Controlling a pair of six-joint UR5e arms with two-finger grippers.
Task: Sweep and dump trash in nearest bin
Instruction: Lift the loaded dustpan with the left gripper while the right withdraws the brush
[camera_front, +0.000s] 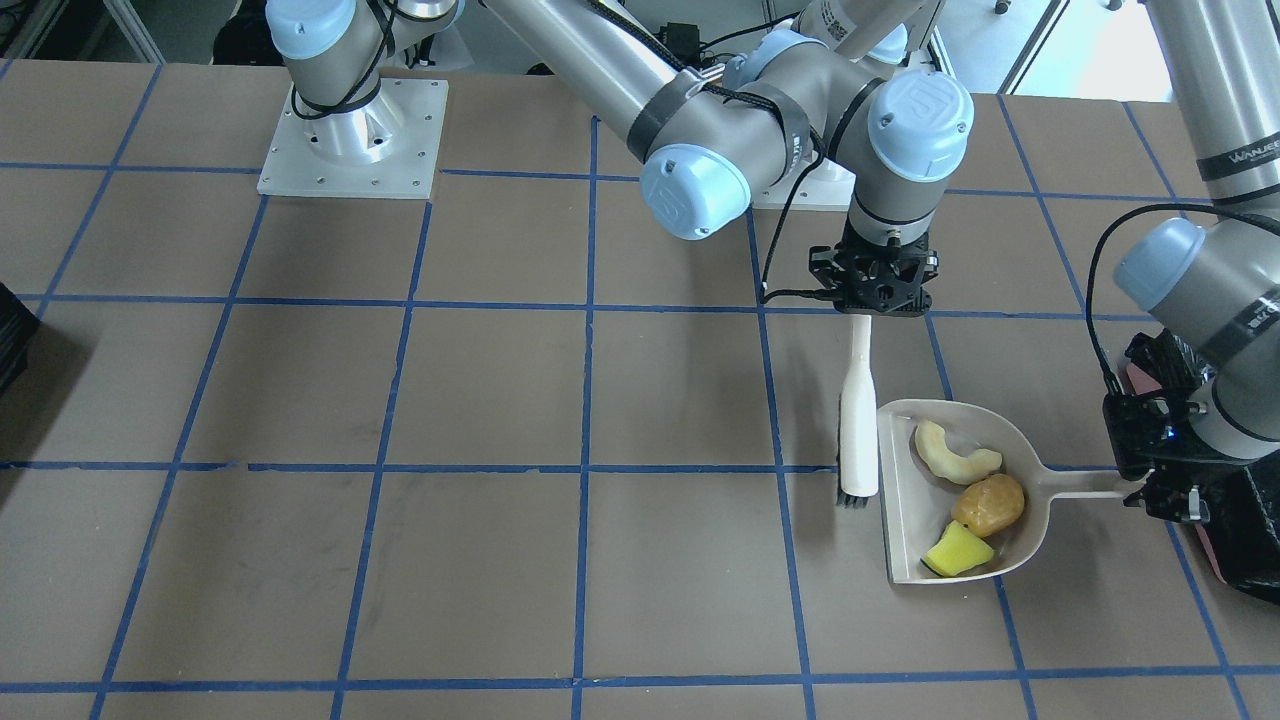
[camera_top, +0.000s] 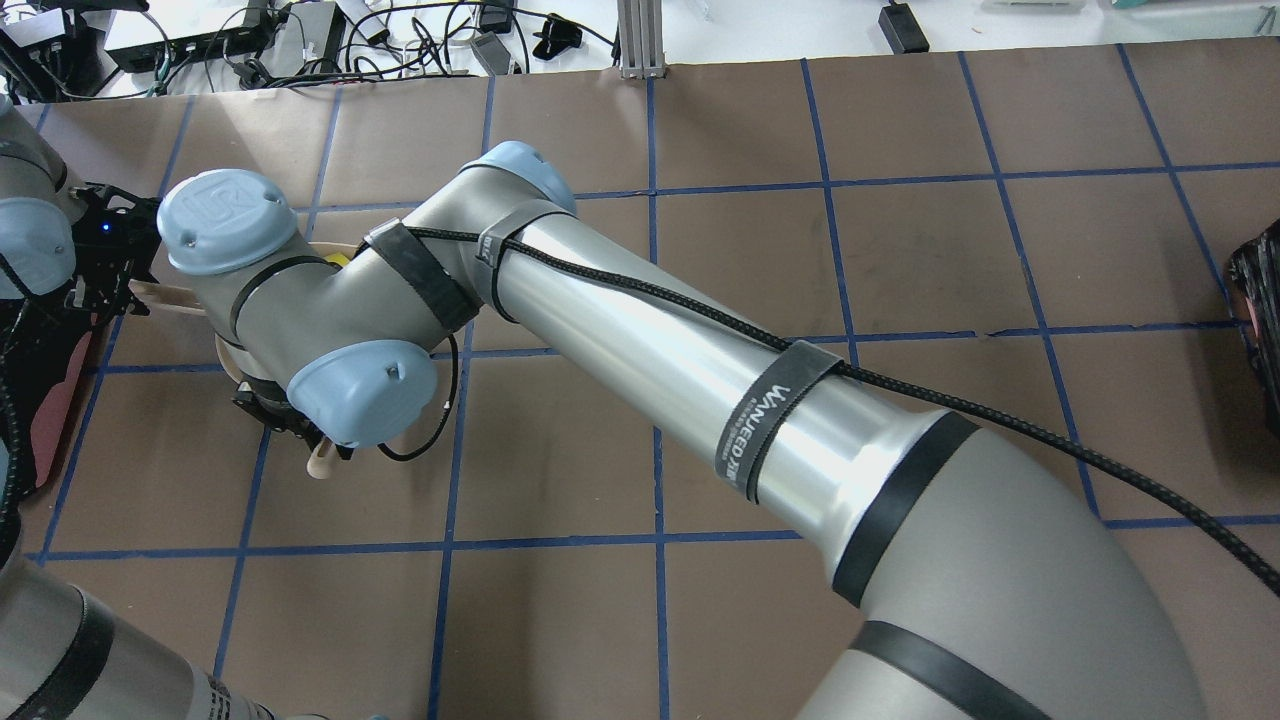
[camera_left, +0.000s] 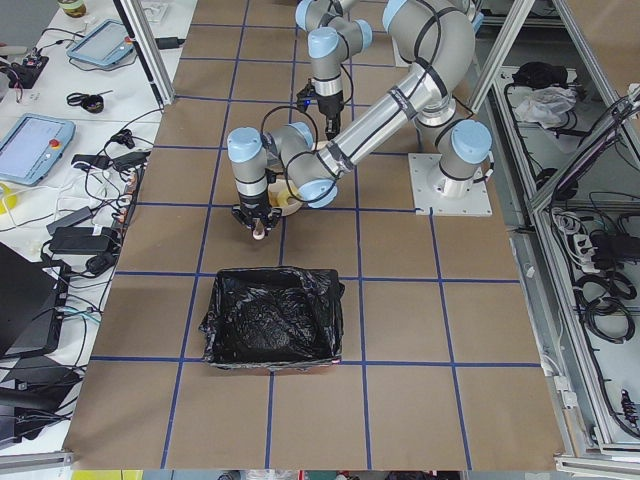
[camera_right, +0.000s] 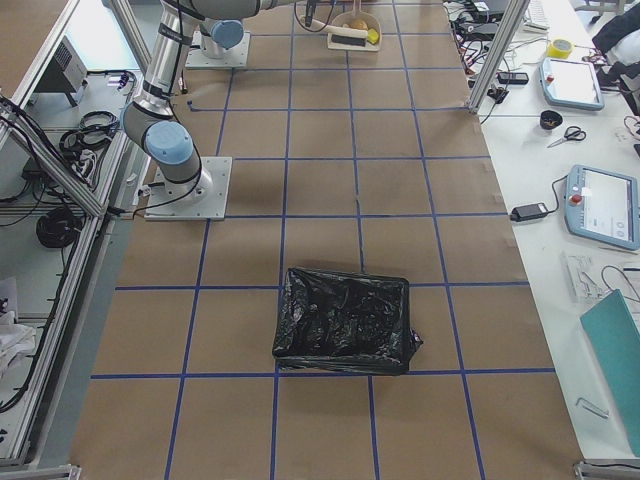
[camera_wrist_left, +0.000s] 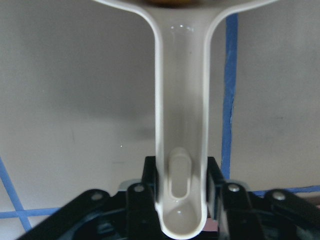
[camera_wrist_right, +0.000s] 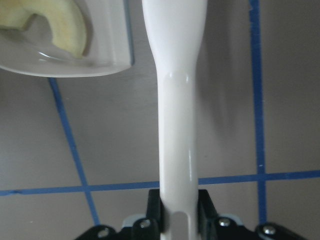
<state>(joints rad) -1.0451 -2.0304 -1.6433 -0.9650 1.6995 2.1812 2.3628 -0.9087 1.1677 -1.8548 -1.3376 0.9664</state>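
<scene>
Quick tally: the food scraps came to three, namely one pale crescent-shaped peel slice (camera_front: 955, 452), one brown wrinkled potato-like lump (camera_front: 988, 504) and one small yellow wedge (camera_front: 958, 550). There was just one white plastic dustpan (camera_front: 905, 520) and one white long-handled brush (camera_front: 858, 420). Containers lined with crinkled black plastic numbered two: the left-end bin (camera_left: 270, 318) and the right-end bin (camera_right: 345, 320). Black two-finger grippers, also two: the left gripper (camera_front: 1142, 487) and the right gripper (camera_front: 861, 312).
</scene>
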